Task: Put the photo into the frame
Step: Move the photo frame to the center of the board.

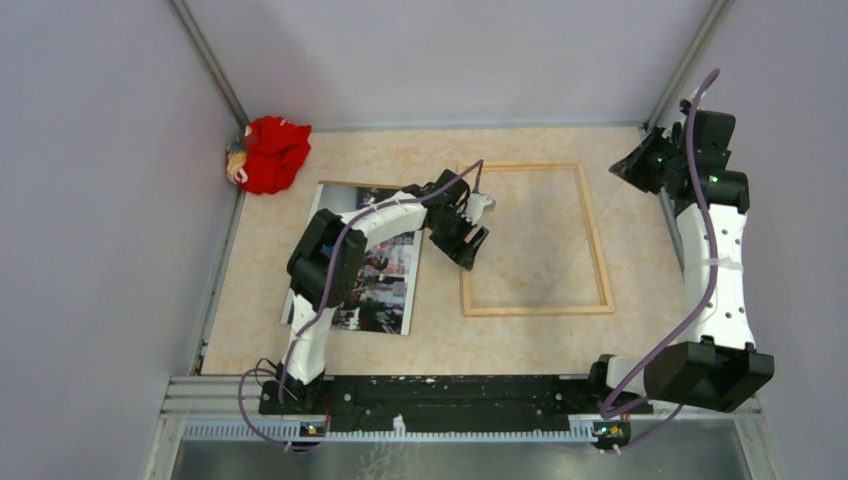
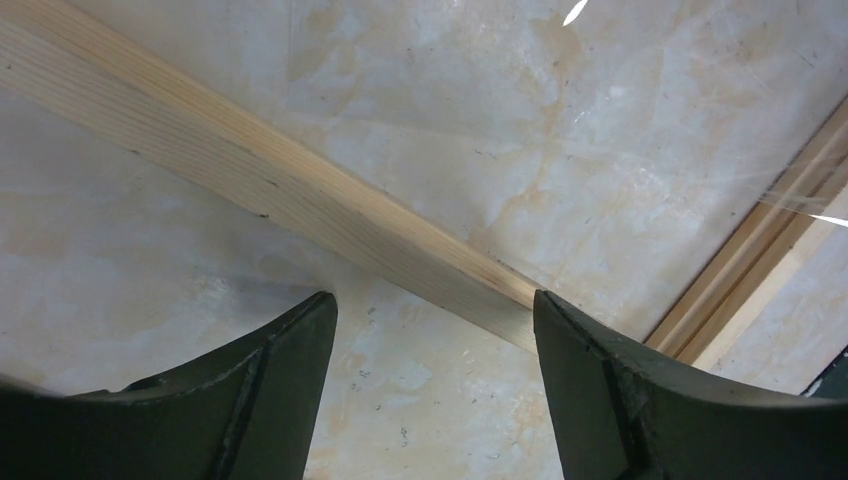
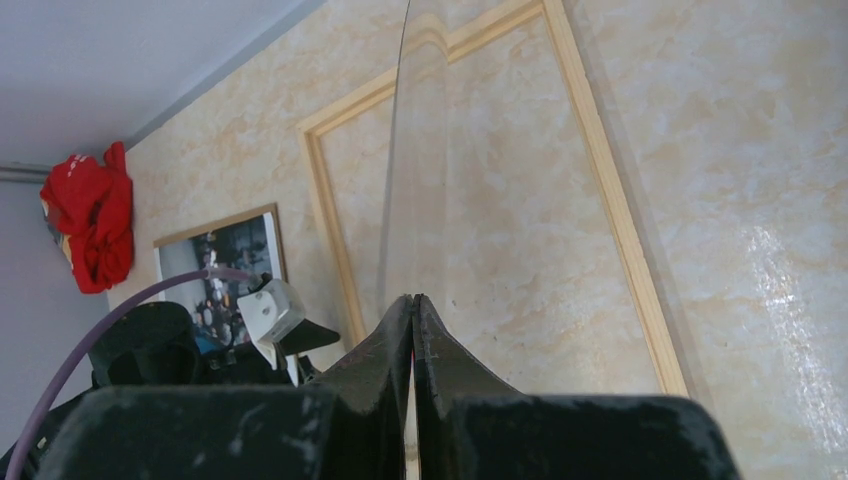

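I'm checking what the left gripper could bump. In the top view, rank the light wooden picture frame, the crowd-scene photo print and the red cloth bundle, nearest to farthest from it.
1. Light wooden picture frame: its left rail lies beneath the left gripper.
2. Crowd-scene photo print: flat, just to its left.
3. Red cloth bundle: far-left corner.

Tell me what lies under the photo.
A brown board peeks out along the far edge of the photo; the rest is hidden by it and the left arm.

Thin light-wood frame (image 1: 538,310) lay flat, long sides running away from the arms. Crowd photo (image 1: 388,285) lay face up just left, apart.
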Controlling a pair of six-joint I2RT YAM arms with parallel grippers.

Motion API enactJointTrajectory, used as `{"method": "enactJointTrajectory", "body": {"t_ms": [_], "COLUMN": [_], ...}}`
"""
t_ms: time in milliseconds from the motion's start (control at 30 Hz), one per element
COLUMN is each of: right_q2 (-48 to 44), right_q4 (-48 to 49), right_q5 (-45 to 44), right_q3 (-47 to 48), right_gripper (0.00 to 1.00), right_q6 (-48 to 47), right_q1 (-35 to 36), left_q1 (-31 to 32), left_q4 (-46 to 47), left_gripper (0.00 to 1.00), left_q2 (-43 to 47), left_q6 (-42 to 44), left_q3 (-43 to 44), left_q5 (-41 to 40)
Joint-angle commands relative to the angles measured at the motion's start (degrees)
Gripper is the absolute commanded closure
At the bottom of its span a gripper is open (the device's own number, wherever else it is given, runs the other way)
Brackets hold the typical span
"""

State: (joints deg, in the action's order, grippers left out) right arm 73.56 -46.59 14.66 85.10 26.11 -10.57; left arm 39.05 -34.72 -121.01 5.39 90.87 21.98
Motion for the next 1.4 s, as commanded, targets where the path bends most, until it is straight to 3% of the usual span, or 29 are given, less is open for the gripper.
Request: {"method": "enactJointTrajectory", "body": {"t_ms": [0,133,267,567,1033,1167,1367], "right_q2": [-2.28,-2.28,-2.46,-2.55,-0.68,0.18,0.89], "right_q4": [1.85,2.10,2.11,2.06,2.82,3.46,5.36], "right_q5": [0.73,1.23,1.23,2.94,13.07,19.28,30.45], "right_q3": [0.33,0.42,0.46,1.41,2.48,3.87,6.88], "right_gripper": [1.00,1.00,1.00,1.00,1.00,1.00,1.00], "right_q6": [-0.01,0.15,0.20,0.74,1.71,2.38,4.92], "right_q1": [-0.26,-0.33,-0.33,-0.33,-0.33,-0.32,-0.29], "left_q1": [0.60,0.77,0.81,0.77,0.64,-1.17,-7.79], "left_q4": [1.74,4.98,6.79,8.16,7.12,4.14,-1.60], "left_gripper": [0.22,0.25,0.28,0.45,0.56,0.51,0.20], "left_q2": [-0.91,-0.27,0.43,4.24,8.82,11.05,13.92], "left_q6": [0.94,2.80,4.35,9.12,12.08,12.14,11.44], "left_q3": [-5.06,-9.51,-11.97,-15.62,-19.68,-14.76,-4.01], "left_q5": [-10.70,-20.61,-23.78,-24.46,-19.04,-15.47,-4.96]}}
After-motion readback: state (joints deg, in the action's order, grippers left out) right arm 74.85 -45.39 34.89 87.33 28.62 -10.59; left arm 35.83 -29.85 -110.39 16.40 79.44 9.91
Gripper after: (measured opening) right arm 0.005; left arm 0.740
